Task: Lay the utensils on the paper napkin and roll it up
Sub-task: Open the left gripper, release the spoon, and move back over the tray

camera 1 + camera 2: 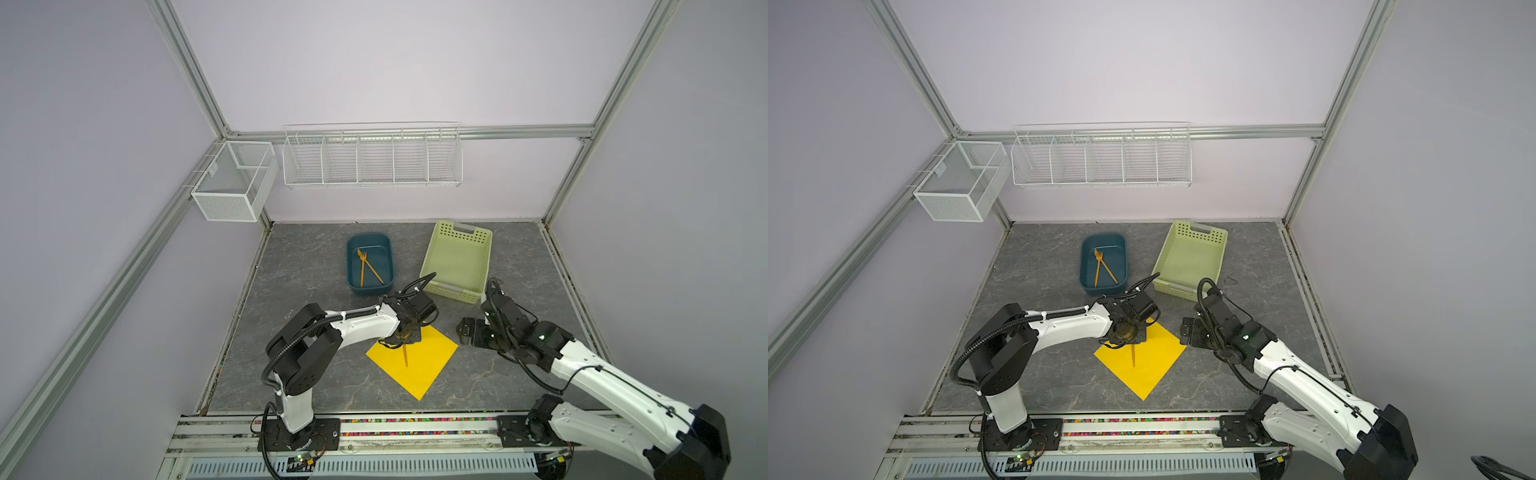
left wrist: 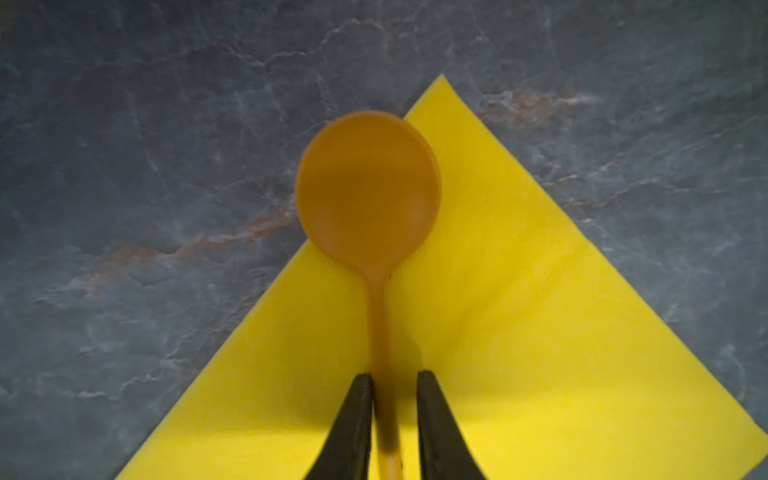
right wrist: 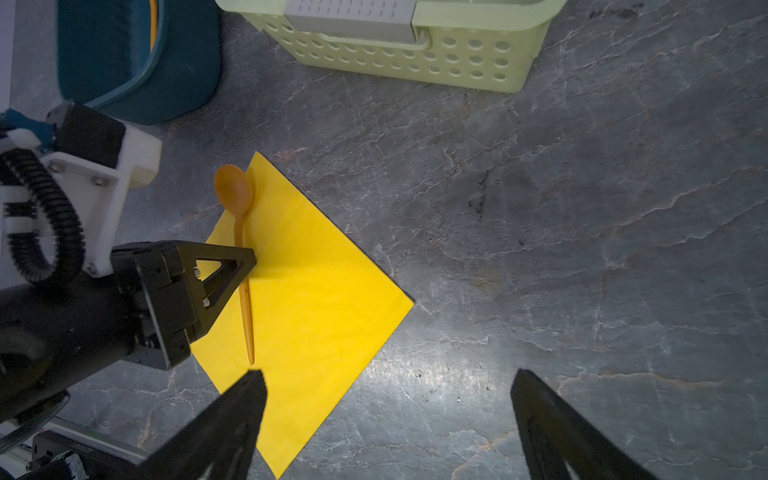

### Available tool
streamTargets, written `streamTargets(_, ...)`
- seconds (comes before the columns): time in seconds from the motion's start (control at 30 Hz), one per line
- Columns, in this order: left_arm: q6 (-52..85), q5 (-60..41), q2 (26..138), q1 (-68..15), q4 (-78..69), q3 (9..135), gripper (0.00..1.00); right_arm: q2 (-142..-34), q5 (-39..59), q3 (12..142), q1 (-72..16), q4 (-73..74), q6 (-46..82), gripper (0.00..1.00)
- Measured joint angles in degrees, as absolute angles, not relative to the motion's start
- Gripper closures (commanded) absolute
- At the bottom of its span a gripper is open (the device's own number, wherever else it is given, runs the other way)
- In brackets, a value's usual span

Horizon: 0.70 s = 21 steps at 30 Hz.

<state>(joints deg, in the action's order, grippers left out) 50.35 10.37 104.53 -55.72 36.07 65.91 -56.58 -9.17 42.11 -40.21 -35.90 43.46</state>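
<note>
The left arm was extended rightward over the desk (image 1: 291, 291), the left end effector (image 2: 394, 376) pointing down, its fingers (image 2: 353, 415) narrowly parted astride the spoon (image 2: 368, 183) handle on the yellow napkin (image 2: 519, 332). The right end effector (image 3: 390, 374) hovered right of the napkin, spread wide. The wrist views showed the spoon bowl overhanging the napkin's far-left edge; both top views hid it.

spoon (image 2: 368, 187) handle end visible, bowl hidden under left pincer (image 1: 406, 336) in both top views

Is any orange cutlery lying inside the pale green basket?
No, the pale green basket is bare inside; two orange utensils lie in the blue tub instead.
</note>
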Motion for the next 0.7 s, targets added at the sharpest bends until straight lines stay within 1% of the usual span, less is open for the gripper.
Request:
streamTargets(0.4, 49.21, 12.27, 99.74, -55.94, 39.59, 69.76, 0.78, -56.58, -9.23, 44.31, -40.21, -37.36, 42.98, 0.05)
streamTargets(0.7, 46.02, 16.78, 99.13, -55.75, 46.09, 78.76, 0.78, -56.58, -10.13, 46.87, -40.21, -38.83, 42.22, 0.05)
